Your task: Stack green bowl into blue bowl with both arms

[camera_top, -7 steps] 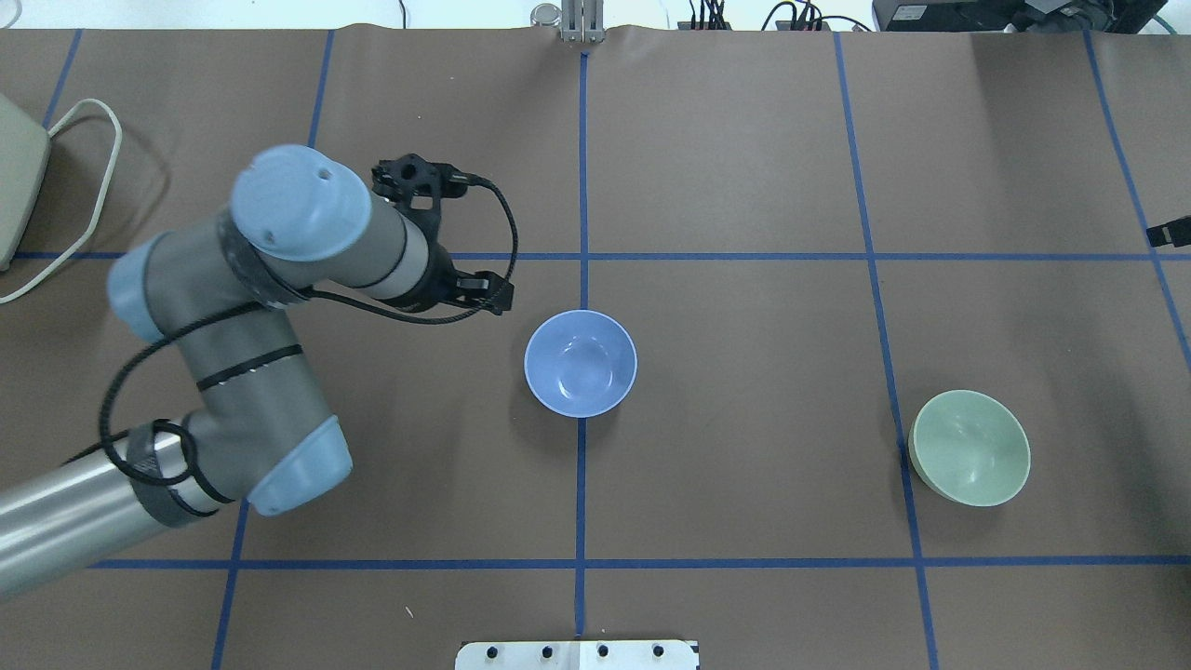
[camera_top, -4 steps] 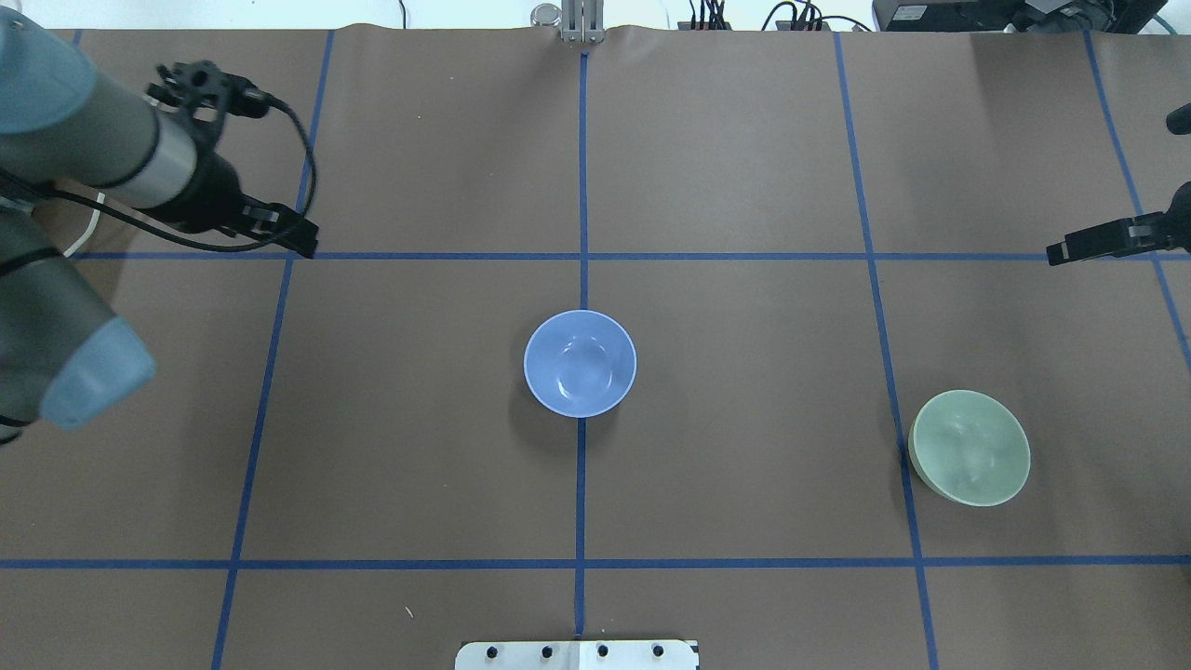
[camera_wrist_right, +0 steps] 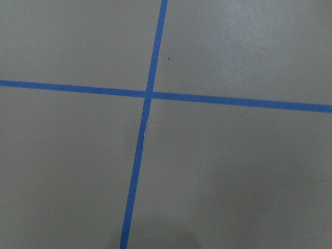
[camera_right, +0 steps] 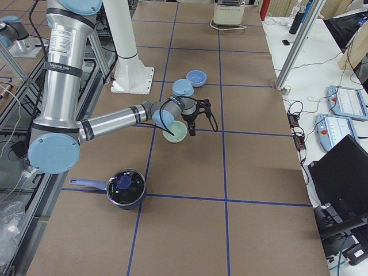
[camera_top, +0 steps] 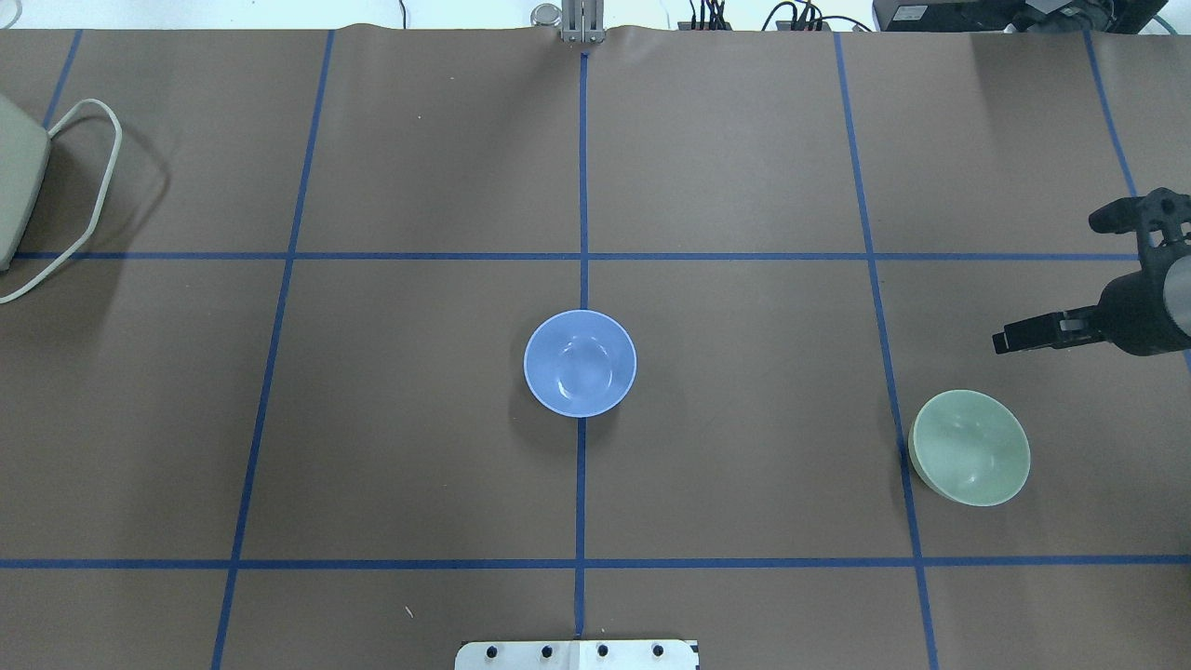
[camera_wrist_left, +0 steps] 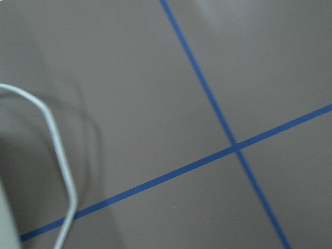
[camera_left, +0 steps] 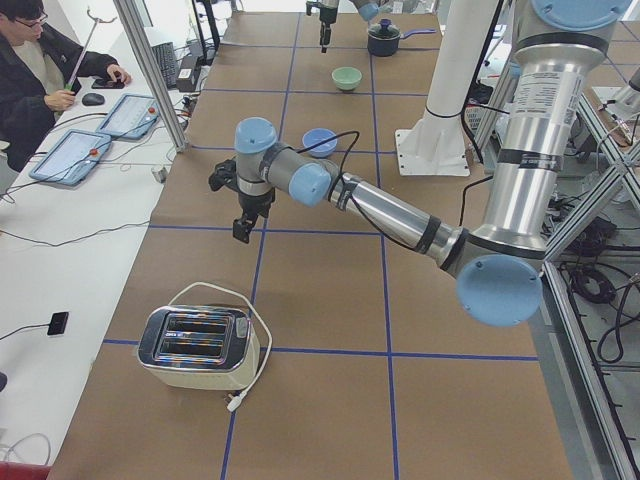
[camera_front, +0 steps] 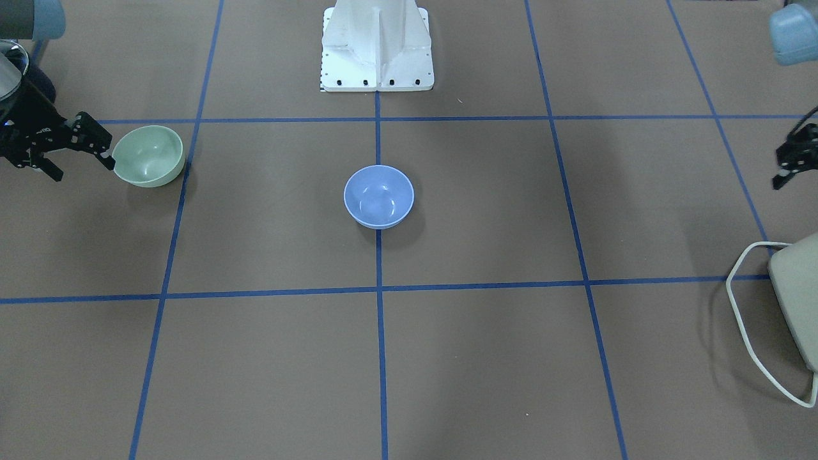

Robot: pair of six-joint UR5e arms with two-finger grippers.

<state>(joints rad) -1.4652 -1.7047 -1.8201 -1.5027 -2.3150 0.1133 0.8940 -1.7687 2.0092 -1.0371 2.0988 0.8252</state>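
- I've got open mat all around the blue bowl; the green bowl sits far right.
- Right gripper is spread wide just beside the green bowl, not around it.
- Left gripper: I can't tell how its jaws stand.

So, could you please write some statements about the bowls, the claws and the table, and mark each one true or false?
1. The small round pale mint-green plastic bowl is stacked inside the small round periwinkle-blue plastic bowl. False: they stand apart, and both are empty.
2. The blue bowl sits on a blue tape line. True.
3. The right claw is shut on the green bowl. False: it is open and close beside the bowl, gripping nothing.
4. A chrome and cream toaster with a white cord stands at the table end on the robot's left. True.
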